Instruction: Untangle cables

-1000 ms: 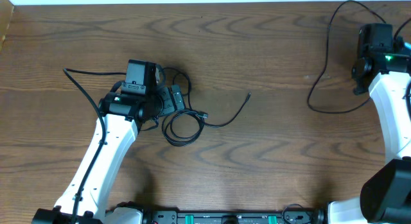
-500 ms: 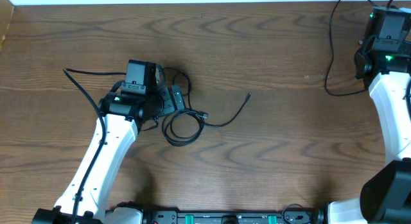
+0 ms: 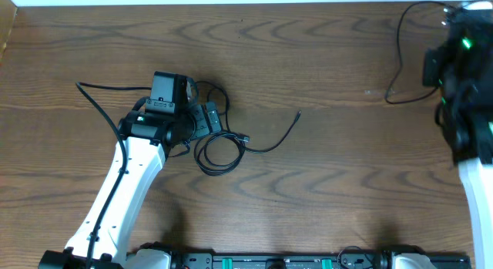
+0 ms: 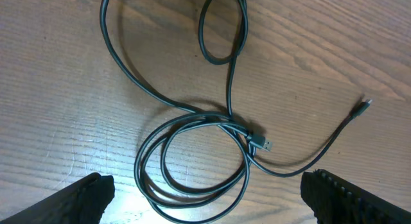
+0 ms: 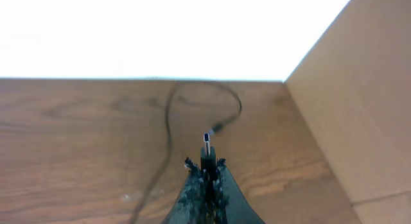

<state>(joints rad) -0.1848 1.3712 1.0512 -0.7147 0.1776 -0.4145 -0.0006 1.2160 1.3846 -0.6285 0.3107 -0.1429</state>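
1. The right arm point(image 3: 464, 107) is smeared by blur in the overhead view and cut by the right edge; the right gripper point(image 5: 207, 167) cannot be picked out there.
2. The right-hand black cable point(image 3: 398, 55) loses its far end in that blur; in the right wrist view it runs out of the picture; its plug point(image 5: 207, 142) shows between the right fingers.
3. In the left wrist view only the tips of the left fingers point(image 4: 87, 199) show; the coiled black cable point(image 4: 226, 119) leaves the picture at the top edge.
4. From overhead the left gripper point(image 3: 202, 121) leaves most of that coil in view.
5. Past the far edge of the table point(image 5: 77, 140), the right wrist view is washed-out white.
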